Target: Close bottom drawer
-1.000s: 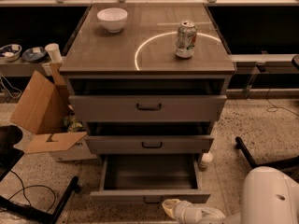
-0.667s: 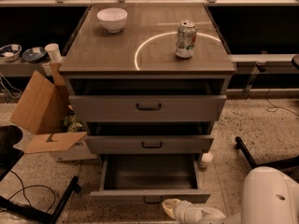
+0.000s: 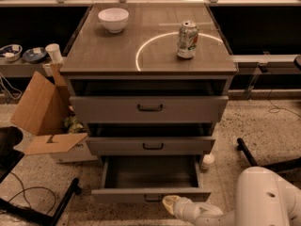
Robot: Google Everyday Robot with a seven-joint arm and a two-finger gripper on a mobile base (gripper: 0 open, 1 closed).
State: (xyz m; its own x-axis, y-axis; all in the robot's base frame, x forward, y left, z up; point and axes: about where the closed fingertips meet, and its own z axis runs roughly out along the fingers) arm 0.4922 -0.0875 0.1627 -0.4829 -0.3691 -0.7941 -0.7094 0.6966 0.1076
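Gripper [image 3: 172,204]: low in camera view, at the right part of the bottom drawer [image 3: 122,195] front panel, touching or just beside it; open or closed, impossible to tell. Slight shift from a second ago: gripper moved a little, drawer pulled not quite as far out. Push judged just begun, so most of the closing is left to do. Tray bare grey, nothing inside. Bowl [image 3: 113,19] on the cabinet top [image 3: 155,65], contents hidden. Middle drawer [image 3: 117,146] and top drawer [image 3: 103,108] slightly out, interiors dark.
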